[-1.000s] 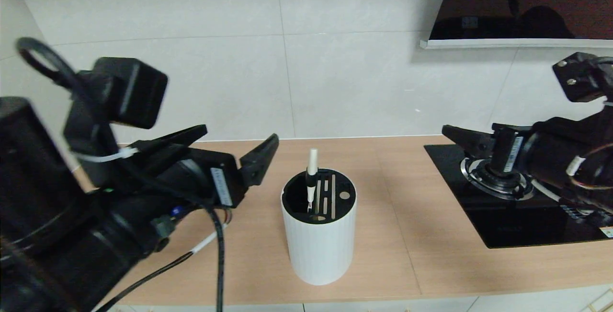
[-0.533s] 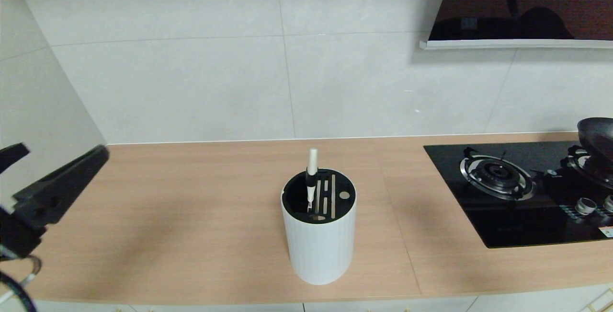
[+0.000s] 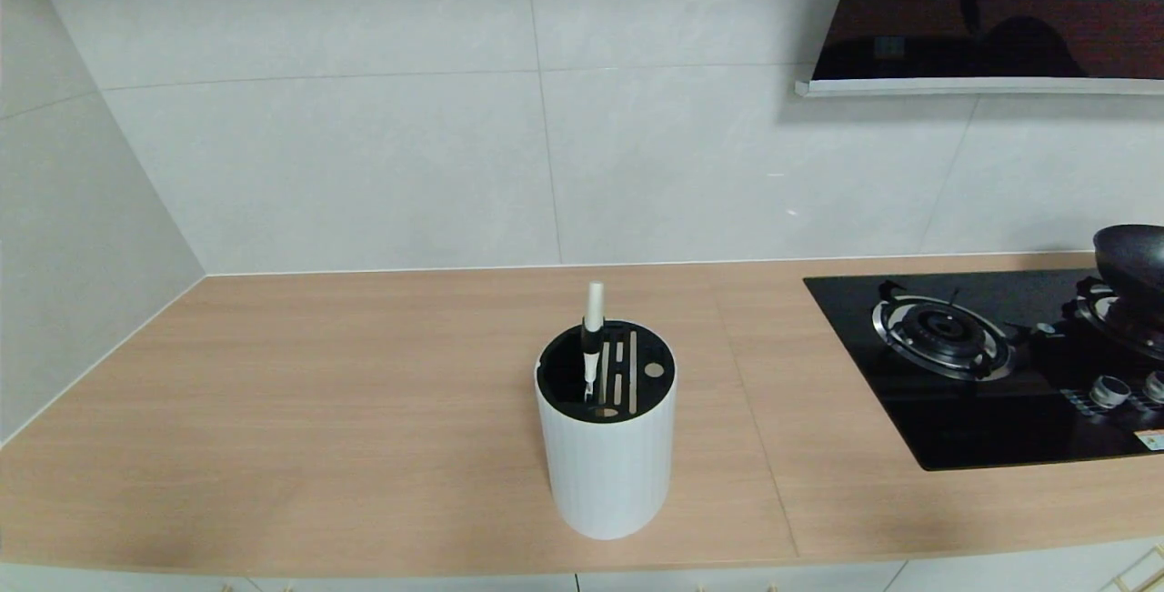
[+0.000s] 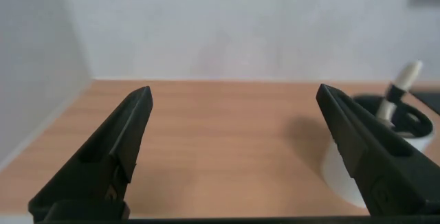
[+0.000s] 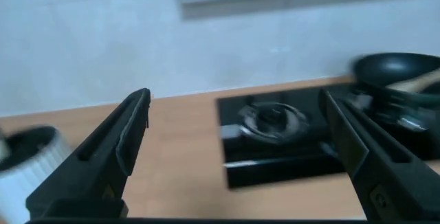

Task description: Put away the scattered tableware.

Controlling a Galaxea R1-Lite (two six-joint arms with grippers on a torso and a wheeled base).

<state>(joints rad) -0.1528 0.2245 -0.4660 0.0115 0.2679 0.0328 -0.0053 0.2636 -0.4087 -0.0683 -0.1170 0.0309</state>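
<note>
A white ribbed cylinder holder (image 3: pixel 607 446) with a black slotted top stands mid-counter near the front edge. One utensil with a cream and black handle (image 3: pixel 592 319) stands upright in a slot. In the left wrist view my left gripper (image 4: pixel 234 95) is open and empty over the counter, with the holder (image 4: pixel 371 162) and the utensil handle (image 4: pixel 402 90) beyond it. My right gripper (image 5: pixel 234 97) is open and empty in the right wrist view, with the holder (image 5: pixel 31 159) off to one side.
A wooden counter (image 3: pixel 364 392) runs along a tiled wall. A black gas hob (image 3: pixel 982 365) sits at the right, with a dark pan (image 3: pixel 1132 255) on its far burner. A range hood (image 3: pixel 991 19) hangs above. The pan (image 5: pixel 395 73) holds a wooden utensil.
Both arms have pulled back out of the head view: the right one left first, then the left one withdrew to the left. The holder and utensil stayed put.
</note>
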